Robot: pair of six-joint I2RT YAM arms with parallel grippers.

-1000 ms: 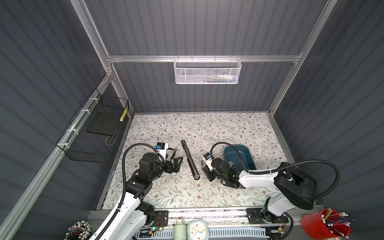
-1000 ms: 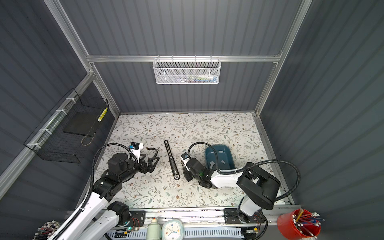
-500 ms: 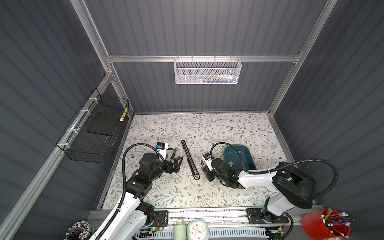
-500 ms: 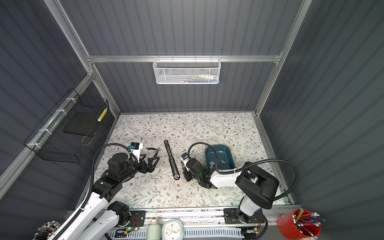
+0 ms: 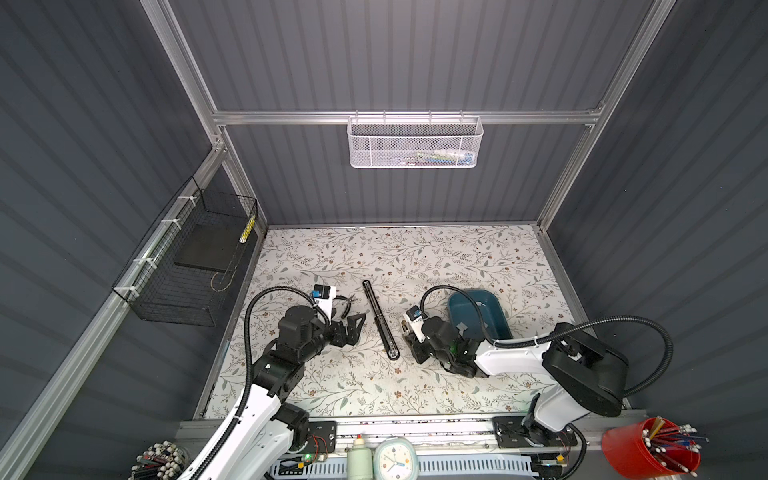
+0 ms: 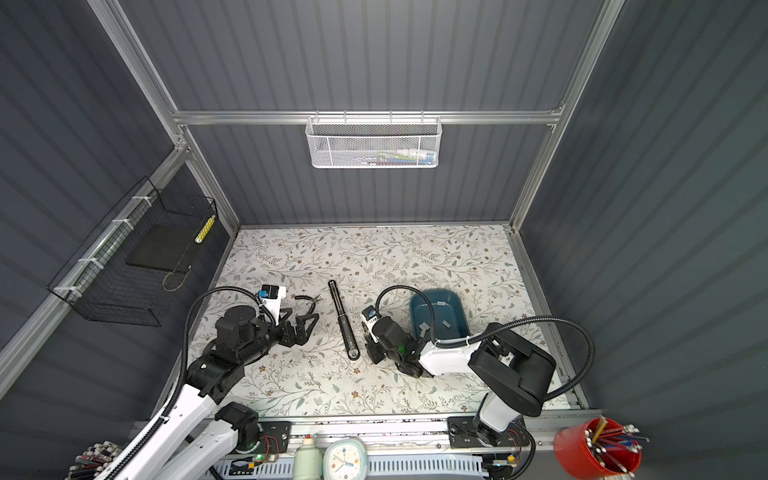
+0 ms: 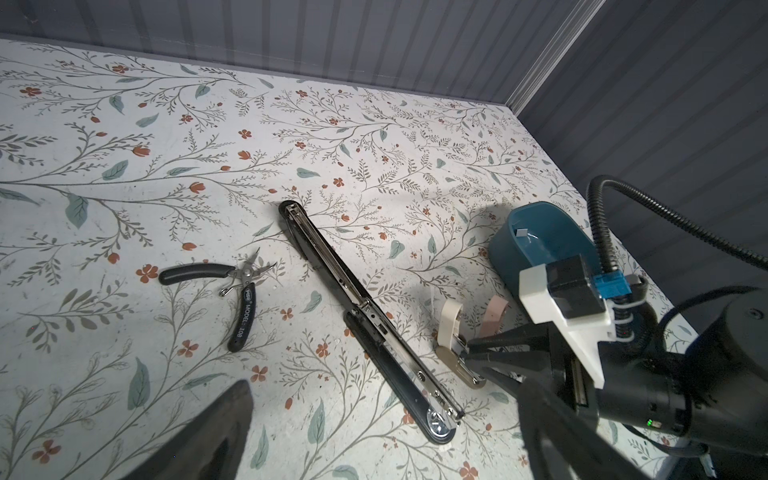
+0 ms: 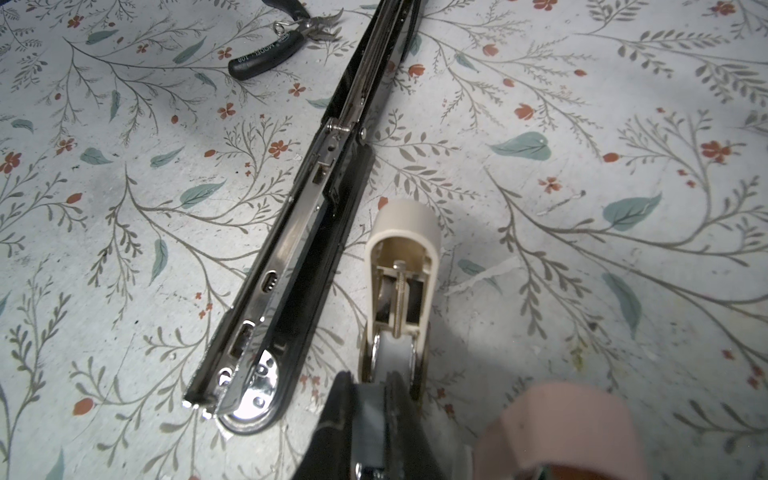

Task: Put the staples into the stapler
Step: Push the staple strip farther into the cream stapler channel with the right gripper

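Floral-patterned surface (image 5: 415, 266) spreads between grey ribbed walls, and both my arms reach low over it. My right tool (image 8: 368, 388) is clenched on a thin grey staple strip (image 8: 390, 353), whose far end reaches into the open body of the cream stapler (image 8: 401, 249). That stapler sits just ahead of my fingertips with its lid tipped up.

Just beside it, toward my left arm, the long black stapler (image 5: 380, 322) lies opened out flat with its metal rail upward. Neither tool touches it. My left tool (image 5: 359, 328) is released, jaws spread wide, and hovers near the black stapler's other side. Small black-handled pliers (image 7: 245, 286) lie on the surface near that tool.

More staples (image 6: 444, 324) lie loose in the teal tray (image 5: 494, 311), which stands just beyond my right wrist. A pink curved piece (image 8: 561, 424) sits close against my right tool; I cannot tell what it is.
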